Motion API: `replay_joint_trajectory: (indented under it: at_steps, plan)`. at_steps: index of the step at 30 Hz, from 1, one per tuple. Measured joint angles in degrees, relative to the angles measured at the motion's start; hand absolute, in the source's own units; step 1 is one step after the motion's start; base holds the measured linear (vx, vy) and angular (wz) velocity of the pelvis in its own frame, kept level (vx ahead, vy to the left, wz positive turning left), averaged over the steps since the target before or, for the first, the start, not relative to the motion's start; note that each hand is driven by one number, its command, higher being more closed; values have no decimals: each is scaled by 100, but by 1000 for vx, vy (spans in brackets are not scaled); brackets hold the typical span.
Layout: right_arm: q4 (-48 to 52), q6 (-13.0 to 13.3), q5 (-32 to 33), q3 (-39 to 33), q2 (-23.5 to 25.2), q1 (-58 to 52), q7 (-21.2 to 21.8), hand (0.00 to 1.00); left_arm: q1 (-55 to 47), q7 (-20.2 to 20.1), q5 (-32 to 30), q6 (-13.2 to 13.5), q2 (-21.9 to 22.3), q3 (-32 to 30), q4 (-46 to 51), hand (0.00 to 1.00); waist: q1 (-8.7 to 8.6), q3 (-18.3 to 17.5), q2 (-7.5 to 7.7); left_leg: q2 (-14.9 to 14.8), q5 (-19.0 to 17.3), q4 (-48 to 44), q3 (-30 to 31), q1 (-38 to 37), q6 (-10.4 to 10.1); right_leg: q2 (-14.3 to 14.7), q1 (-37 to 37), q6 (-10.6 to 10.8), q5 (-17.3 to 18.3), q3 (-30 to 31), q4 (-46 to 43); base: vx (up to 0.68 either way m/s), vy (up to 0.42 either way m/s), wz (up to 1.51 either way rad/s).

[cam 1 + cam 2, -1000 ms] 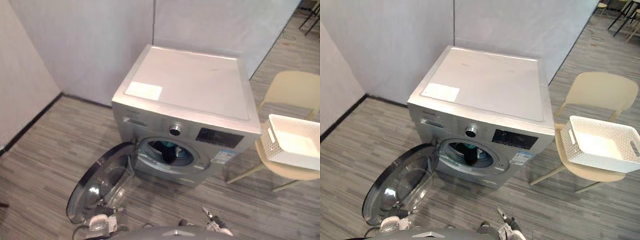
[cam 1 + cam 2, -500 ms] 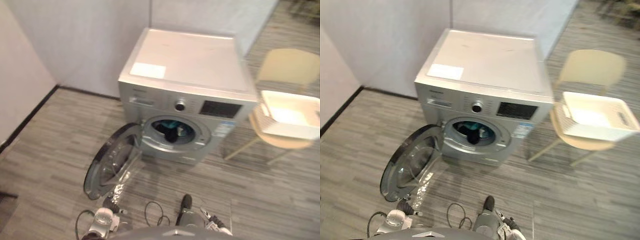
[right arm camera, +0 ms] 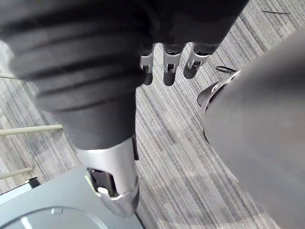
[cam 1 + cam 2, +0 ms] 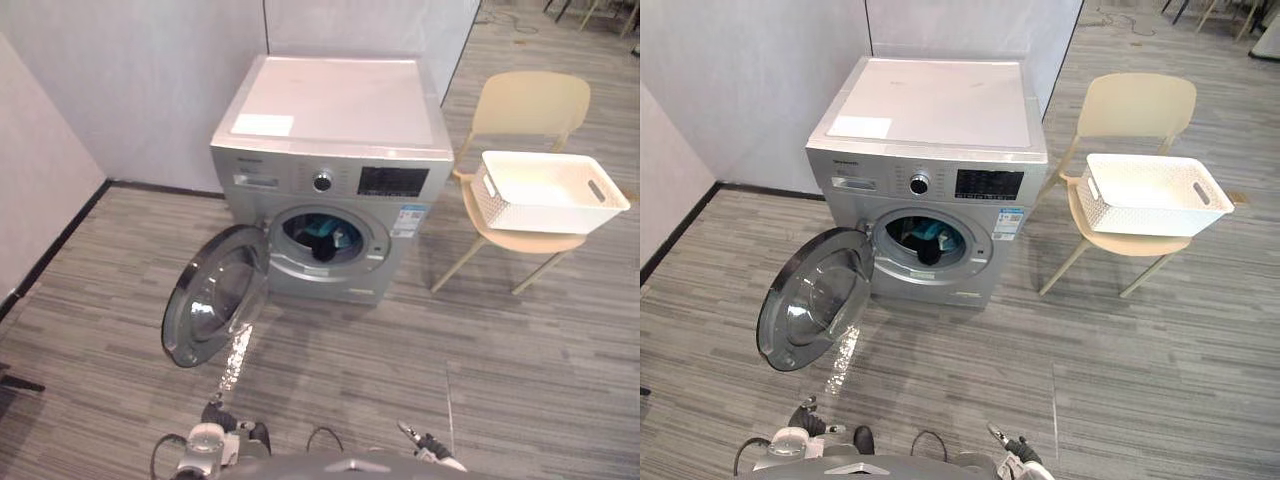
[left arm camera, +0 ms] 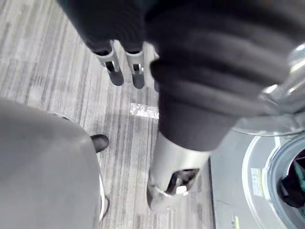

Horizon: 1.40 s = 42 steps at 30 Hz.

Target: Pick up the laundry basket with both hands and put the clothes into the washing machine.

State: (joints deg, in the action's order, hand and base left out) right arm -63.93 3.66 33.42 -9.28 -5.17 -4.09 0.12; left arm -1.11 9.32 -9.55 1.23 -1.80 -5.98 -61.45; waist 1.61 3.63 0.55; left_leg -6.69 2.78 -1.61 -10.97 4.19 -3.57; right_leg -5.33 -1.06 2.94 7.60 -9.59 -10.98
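The view is retreating, left hand (image 5: 114,67) and right hand (image 3: 169,62) hanging slack and empty, dark clothes (image 4: 323,243) already inside the silver front-loading washing machine (image 4: 340,110) ahead: loading seems done.

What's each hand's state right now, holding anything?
Left hand: open, fingers straight, holding nothing.
Right hand: open, fingers straight, holding nothing.

Both eye views look steeply down from head height, well back, sharing the washing machine (image 4: 330,150) at upper centre and the chair (image 4: 528,105) at upper right. The wrist views look closely past the left hand (image 5: 113,69) and right hand (image 3: 169,67) down at the floor (image 5: 57,57).
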Motion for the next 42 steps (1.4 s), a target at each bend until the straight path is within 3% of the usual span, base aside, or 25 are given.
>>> replay_joint_trajectory:
  at_steps: [6,7,9,10,11,12,13,14,15,17,20,22,26,31,33,35,37,39,42]
  plan:
    - [-2,15,27,16,-2,-42,-19,0,-18,71,169,16,-30,153,267,0,-2,83,-28,12,66,-297,398,345,13,53,109,-28,-153,-374,191,-100,10,34]
    - [-1,20,33,8,-14,-102,-22,0,-127,106,335,26,-24,162,510,0,16,134,-111,20,13,-550,535,457,-68,52,122,1,-170,-459,111,-35,6,42]
    - [0,37,24,-44,-9,-44,-25,0,-448,162,575,40,-38,160,1090,0,44,135,-100,84,258,-649,726,579,-290,-65,89,-32,-174,-559,-2,-35,29,42]
    - [-3,38,17,-72,1,-10,-32,0,-541,171,688,55,-49,157,1424,0,68,149,-15,231,608,-472,913,590,-635,-205,83,-73,-204,-663,34,-64,75,44]
    - [-4,54,16,-258,27,-1,-41,0,-594,173,797,65,10,88,1887,0,95,220,132,269,176,-1411,910,791,-172,-452,80,-102,-243,-819,-13,-104,73,42]
    - [59,119,20,-357,-12,-25,-62,0,-753,175,871,78,82,-30,2252,0,105,227,83,135,-387,-2485,816,879,17,-551,99,-54,-274,-821,-34,-119,78,23]
    - [107,134,21,-422,-40,-33,-72,0,-835,178,932,99,104,-80,2409,0,103,212,27,4,-550,-2767,764,845,-25,-564,97,-26,-303,-808,-19,-116,111,10]
    - [200,142,27,-482,-89,-78,-101,0,-952,202,951,120,124,-178,2718,0,58,147,-174,-256,-724,-2869,771,661,-105,-556,84,35,-362,-810,18,-85,183,13]
    - [233,138,29,-498,-122,-104,-139,0,-964,247,952,142,146,-337,2948,0,-14,80,-341,-396,-854,-2348,802,381,-262,-544,21,124,-432,-834,62,-73,217,13]
    - [231,119,30,-546,-114,-104,-163,0,-893,312,952,181,110,-515,3230,0,-84,-70,-519,-306,-975,-1277,723,91,-342,-532,-100,213,-642,-885,361,-86,295,30]
    - [223,116,59,-545,53,-118,-165,0,-735,512,942,184,-172,-553,3798,0,-104,-54,-228,58,-699,-642,772,71,-212,-709,3,259,-1127,-1048,955,-82,175,28]
    - [223,117,84,-514,126,-213,-167,0,-759,585,941,187,-212,-648,4260,0,-114,-123,-132,217,-640,-579,797,46,-135,-831,79,319,-1220,-1127,1050,-46,111,19]
    - [224,128,31,-226,69,-311,-149,0,-723,786,927,385,-363,-827,4744,0,-128,-312,-110,383,-432,-201,788,-132,-76,-938,115,332,-1303,-1147,1192,-51,46,4]
    - [229,115,-22,-45,-30,-340,-14,0,-368,823,938,388,-617,-1278,4604,0,-170,-285,-127,368,-208,149,761,-85,-103,-885,-19,371,-1483,-1156,1384,-61,-26,-3]
    - [248,113,-141,-40,-33,-329,76,0,54,823,952,399,-1037,-1436,4119,0,-177,-252,-75,332,-161,191,736,19,-117,-841,-121,397,-1558,-1145,1419,-48,-23,-8]
    - [253,111,-232,-41,-13,-250,143,0,715,815,1237,435,-1757,-1615,3381,0,-188,-115,85,269,-121,171,635,182,-139,-789,-338,371,-1639,-1071,1421,-64,-21,-24]
    - [281,112,-232,-44,-6,-153,236,0,1414,790,1435,452,-2490,-1632,2711,0,-220,99,331,213,-110,51,564,408,-155,-736,-567,336,-1763,-947,1421,-84,-16,-29]
    - [282,113,-232,-67,-5,-14,241,0,2426,708,1649,476,-3330,-1443,1721,0,-280,428,671,157,-207,-359,483,761,-153,-698,-794,292,-1923,-808,1439,-87,0,-24]
    - [284,115,-230,-99,-25,2,243,0,3202,474,2188,481,-3624,-1135,830,0,-375,562,807,13,-501,-931,299,1122,-107,-594,-1029,148,-2389,-572,1553,-86,51,-45]
